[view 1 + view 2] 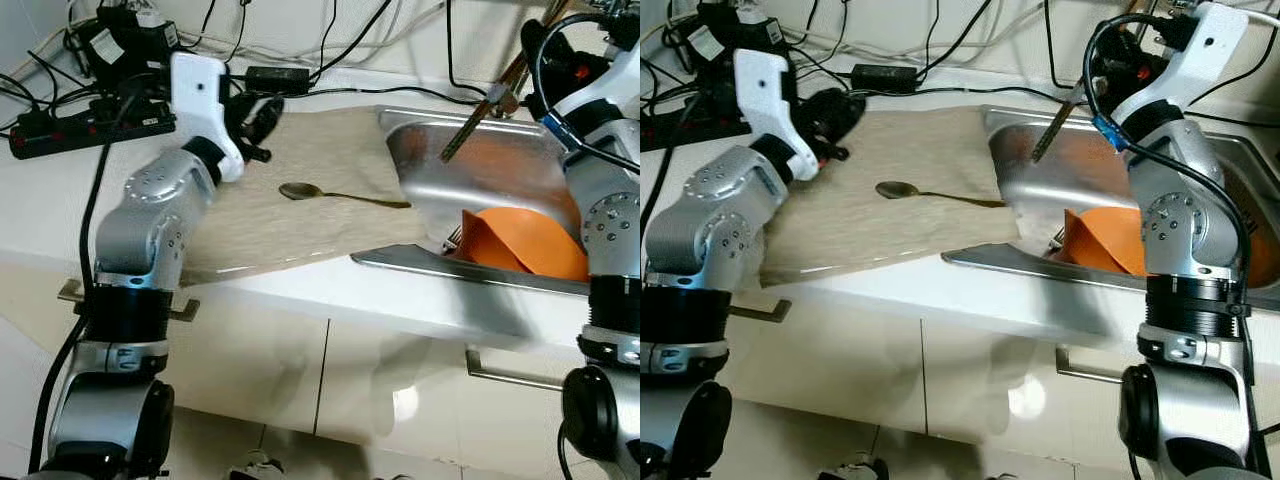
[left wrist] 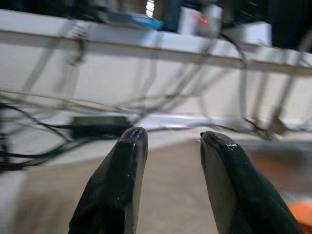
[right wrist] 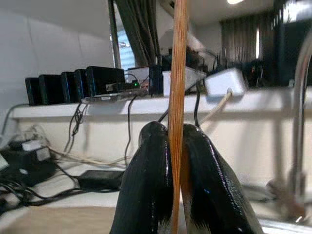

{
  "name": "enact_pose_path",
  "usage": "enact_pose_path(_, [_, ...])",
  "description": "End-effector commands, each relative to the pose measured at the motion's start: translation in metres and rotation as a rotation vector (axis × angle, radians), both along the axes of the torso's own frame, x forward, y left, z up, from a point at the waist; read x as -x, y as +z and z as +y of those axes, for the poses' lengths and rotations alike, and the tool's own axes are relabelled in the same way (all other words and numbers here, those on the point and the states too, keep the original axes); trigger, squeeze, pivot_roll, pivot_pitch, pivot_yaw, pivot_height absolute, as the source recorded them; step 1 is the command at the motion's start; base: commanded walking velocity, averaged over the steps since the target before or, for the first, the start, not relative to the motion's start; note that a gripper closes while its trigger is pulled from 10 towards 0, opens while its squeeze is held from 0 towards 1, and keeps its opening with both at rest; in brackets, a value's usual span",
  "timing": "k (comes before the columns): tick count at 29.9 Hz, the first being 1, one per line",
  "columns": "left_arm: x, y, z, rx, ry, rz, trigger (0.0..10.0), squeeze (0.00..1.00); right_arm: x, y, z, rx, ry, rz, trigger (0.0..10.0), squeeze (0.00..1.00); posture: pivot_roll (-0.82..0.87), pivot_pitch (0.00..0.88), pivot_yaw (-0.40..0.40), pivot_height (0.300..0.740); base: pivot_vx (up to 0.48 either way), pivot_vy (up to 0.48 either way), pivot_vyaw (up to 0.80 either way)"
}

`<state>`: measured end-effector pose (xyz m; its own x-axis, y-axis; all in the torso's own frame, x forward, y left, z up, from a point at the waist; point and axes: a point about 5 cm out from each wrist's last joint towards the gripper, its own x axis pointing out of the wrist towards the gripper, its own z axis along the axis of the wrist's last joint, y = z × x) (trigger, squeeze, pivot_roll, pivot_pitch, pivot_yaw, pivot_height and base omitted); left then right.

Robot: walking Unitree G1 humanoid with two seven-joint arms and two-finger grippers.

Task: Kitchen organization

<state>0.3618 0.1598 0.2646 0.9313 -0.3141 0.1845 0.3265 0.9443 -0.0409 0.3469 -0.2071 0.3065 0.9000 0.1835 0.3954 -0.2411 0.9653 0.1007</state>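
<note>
The right gripper (image 3: 174, 161) is raised over the back of the stainless steel sink (image 1: 425, 150), its black fingers pinching a long wooden chopstick (image 1: 478, 112) that slants down toward the basin. An orange plastic bowl (image 1: 530, 240) lies tilted inside the sink near its front wall. The left gripper (image 2: 168, 146), fingers spread and holding nothing, hovers over the back left corner of the beige cloth mat (image 1: 300, 225) on the white worktop (image 1: 300, 295). A dark metal spoon (image 1: 340, 194) lies on the mat, its handle reaching the sink's edge.

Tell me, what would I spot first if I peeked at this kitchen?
Probably the bright orange bowl tipped in the shiny sink. Above the sink, the right gripper pinches a long wooden stick, maybe a chopstick. A spoon lies on the beige mat beside the sink, near the open left gripper.
</note>
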Motion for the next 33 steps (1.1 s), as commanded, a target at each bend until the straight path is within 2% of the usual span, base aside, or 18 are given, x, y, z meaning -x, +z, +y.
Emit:
enact_pose_path(1, [-0.001, -0.001, 0.0, -0.022, 0.024, -0.008, 10.0, 0.0, 0.003, 0.0, 0.005, 0.08, -0.01, -0.01, 0.0, 0.0, 0.01, 0.0, -0.026, 0.74, 0.0, 0.0, 0.0])
enact_pose_path(4, [-0.001, -0.025, -0.002, -0.127, 0.063, 0.032, 10.0, 0.0, -0.005, -0.034, 0.01, 0.227, -0.05, 0.11, 0.0, 0.0, 0.0, 0.0, -0.022, 0.74, 0.0, 0.0, 0.0])
enact_pose_path(6, [0.0, -0.027, -0.004, -0.131, 0.036, 0.037, 10.0, 0.0, -0.007, -0.036, 0.011, 0.235, -0.049, 0.116, 0.0, 0.0, -0.01, 0.002, -0.011, 0.74, 0.0, 0.0, 0.0])
enact_pose_path(10, [0.012, -0.028, -0.027, -0.181, -0.273, -0.002, 10.0, 0.0, -0.035, -0.053, 0.013, 0.286, -0.065, 0.203, 0.0, 0.0, -0.03, 0.025, -0.005, 0.74, 0.0, 0.0, 0.0])
enact_pose_path(11, [0.012, -0.028, -0.027, -0.181, -0.273, -0.002, 10.0, 0.0, -0.035, -0.053, 0.013, 0.286, -0.065, 0.203, 0.0, 0.0, -0.03, 0.025, -0.005, 0.74, 0.0, 0.0, 0.0])
enact_pose_path(14, [0.02, -0.028, -0.035, -0.236, -0.442, -0.012, 10.0, 0.0, -0.051, -0.064, 0.009, 0.304, -0.098, 0.267, 0.0, 0.0, -0.02, 0.033, -0.013, 0.74, 0.0, 0.0, 0.0])
enact_pose_path(16, [0.027, -0.023, -0.043, -0.235, -0.543, -0.012, 10.0, 0.0, -0.057, -0.074, 0.005, 0.335, -0.131, 0.323, 0.0, 0.0, 0.0, 0.051, -0.031, 0.74, 0.0, 0.0, 0.0])
enact_pose_path(17, [0.027, -0.023, -0.043, -0.235, -0.543, -0.012, 10.0, 0.0, -0.057, -0.074, 0.005, 0.335, -0.131, 0.323, 0.0, 0.0, 0.0, 0.051, -0.031, 0.74, 0.0, 0.0, 0.0])
enact_pose_path(20, [0.034, -0.024, -0.051, -0.234, -0.636, 0.019, 10.0, 0.0, -0.061, -0.089, 0.003, 0.373, -0.145, 0.397, 0.0, 0.0, 0.01, 0.058, -0.031, 0.74, 0.0, 0.0, 0.0])
enact_pose_path(26, [0.036, -0.023, -0.054, -0.258, -0.652, 0.019, 10.0, 0.0, -0.063, -0.098, 0.006, 0.339, -0.114, 0.432, 0.0, 0.0, 0.05, 0.097, -0.041, 0.74, 0.0, 0.0, 0.0])
enact_pose_path(30, [0.045, -0.021, -0.056, -0.27, -0.709, 0.038, 10.0, 0.0, -0.063, -0.109, 0.014, 0.315, -0.089, 0.429, 0.0, 0.0, 0.08, 0.119, -0.044, 0.74, 0.0, 0.0, 0.0])
enact_pose_path(33, [0.054, -0.023, -0.059, -0.302, -0.762, 0.06, 10.0, 0.0, -0.059, -0.127, 0.016, 0.324, -0.08, 0.489, 0.0, 0.0, 0.09, 0.121, -0.052, 0.74, 0.0, 0.0, 0.0])
